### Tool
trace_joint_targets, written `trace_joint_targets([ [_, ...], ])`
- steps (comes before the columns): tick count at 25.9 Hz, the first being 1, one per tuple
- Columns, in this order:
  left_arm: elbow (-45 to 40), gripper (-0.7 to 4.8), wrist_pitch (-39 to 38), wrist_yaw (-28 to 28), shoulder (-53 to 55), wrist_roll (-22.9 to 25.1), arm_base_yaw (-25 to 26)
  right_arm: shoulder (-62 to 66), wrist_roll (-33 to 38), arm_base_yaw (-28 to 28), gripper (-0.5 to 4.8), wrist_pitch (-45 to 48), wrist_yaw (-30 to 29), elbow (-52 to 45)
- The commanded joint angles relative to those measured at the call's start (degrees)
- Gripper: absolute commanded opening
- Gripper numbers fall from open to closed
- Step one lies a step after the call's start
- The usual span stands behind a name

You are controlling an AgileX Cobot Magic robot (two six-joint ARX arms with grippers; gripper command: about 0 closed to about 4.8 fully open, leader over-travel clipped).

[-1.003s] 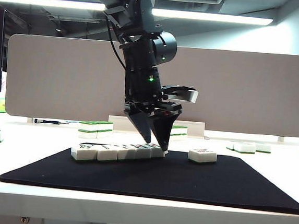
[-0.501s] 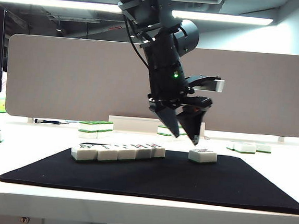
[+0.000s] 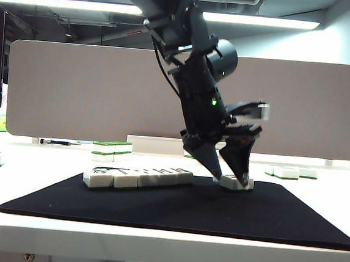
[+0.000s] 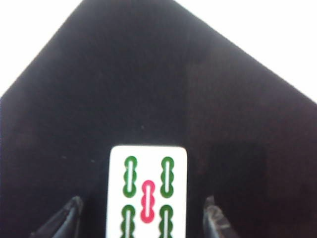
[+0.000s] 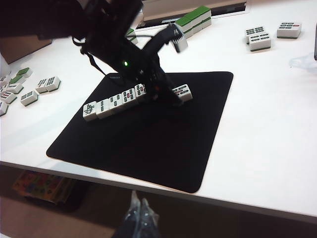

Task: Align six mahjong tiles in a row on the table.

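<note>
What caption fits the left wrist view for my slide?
Open left tool straddling the lone bamboo tile on the black mat.

The white surface under my arms carries a black mat, which sits near its front edge. Loose tiles lie on the white top: a small cluster off the mat's left side, two stacks at the far right, and green-topped tiles along the back by the grey divider.

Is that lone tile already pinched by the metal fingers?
No: the left gripper's fingers stand clear of the tile, with dark mat visible on both sides.
</note>
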Motion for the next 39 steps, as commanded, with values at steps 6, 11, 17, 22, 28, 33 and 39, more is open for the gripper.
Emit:
trace_joint_targets([
  [6,0.22,1.73,2.14,0.09,-0.17,-9.07,-0.11,-0.66,-0.15,0.07,-0.01,0.59,0.09,0.17],
  [11,0.26,1.74,1.18,-3.56,-0.57,-18.32,0.28,-0.66,-0.15,0.07,-0.01,0.59,0.11,0.17],
  [17,0.28,1.74,0.44,-7.52,-0.87,-38.51,0.76,-0.66,-0.15,0.07,-0.01,0.59,0.11,0.17],
  [22,0.28,1.84,-0.57,-7.41,-0.85,-44.98,0.7,-0.66,-0.15,0.07,-0.01,0.57,0.09,0.17],
  [28,0.31,2.95,-0.24,-3.76,-0.9,-46.18,0.7,-0.66,-0.15,0.07,-0.01,0.57,0.09,0.17],
  [33,0.35,3.37,0.63,-1.7,-1.07,-45.97,0.72,-0.66,-0.15,0.07,-0.01,0.57,0.09,0.17],
  [39,0.39,3.36,0.72,-1.22,-3.72,-36.96,0.76,-0.66,-0.15,0.07,-0.01,0.57,0.09,0.17],
])
